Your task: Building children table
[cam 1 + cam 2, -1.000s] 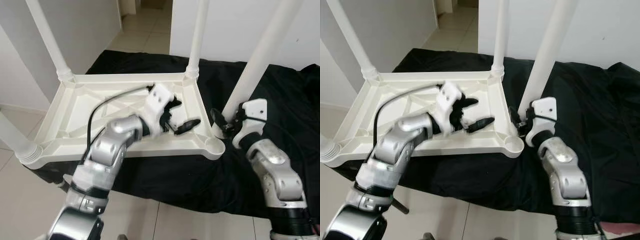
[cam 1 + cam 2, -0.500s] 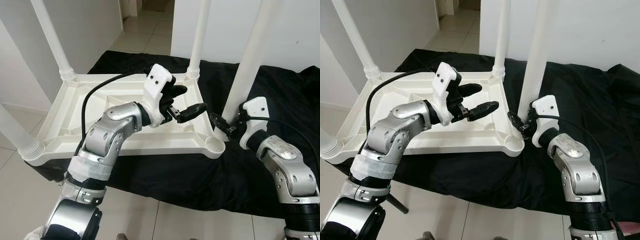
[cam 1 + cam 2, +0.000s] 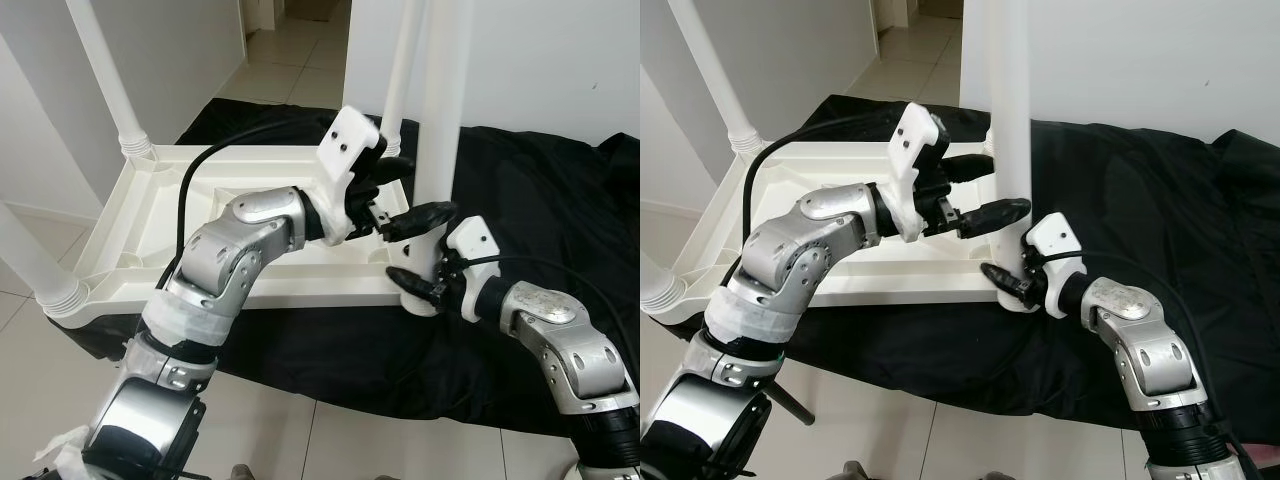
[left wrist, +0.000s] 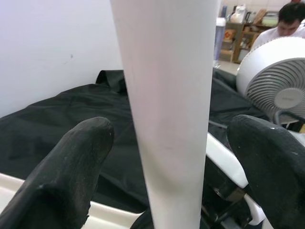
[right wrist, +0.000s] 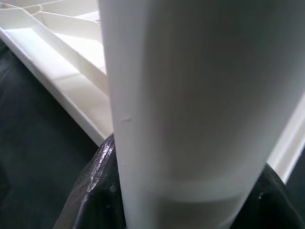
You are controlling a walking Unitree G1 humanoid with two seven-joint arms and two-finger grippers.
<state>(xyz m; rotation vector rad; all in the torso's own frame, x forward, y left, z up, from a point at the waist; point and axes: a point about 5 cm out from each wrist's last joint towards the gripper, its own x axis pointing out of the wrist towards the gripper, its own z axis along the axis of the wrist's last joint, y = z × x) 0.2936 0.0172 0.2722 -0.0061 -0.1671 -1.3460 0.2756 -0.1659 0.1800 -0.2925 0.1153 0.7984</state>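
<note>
A white plastic table top (image 3: pixel 200 215) lies upside down on a black cloth, with white legs standing at its far left (image 3: pixel 105 75), far right (image 3: pixel 400 70) and near left (image 3: pixel 35 265) corners. A fourth white leg (image 3: pixel 440 100) stands upright at the near right corner. My right gripper (image 3: pixel 415 285) is shut on its lower end, its fingers (image 5: pixel 95 191) pressed against both sides. Higher up, my left gripper (image 3: pixel 405 195) is open, its fingers (image 4: pixel 71 162) on either side of the leg (image 4: pixel 167 119) and apart from it.
The black cloth (image 3: pixel 560 180) spreads to the right under the table. Pale tiled floor (image 3: pixel 290 80) runs beyond it towards a doorway, with white walls on both sides. The left wrist view shows a white fan (image 4: pixel 274 78) and a person (image 4: pixel 290 19) in the background.
My right gripper has shifted the leg a little leftward and down at the table's near right corner. My left gripper has risen off the table top and moved right to straddle the leg.
</note>
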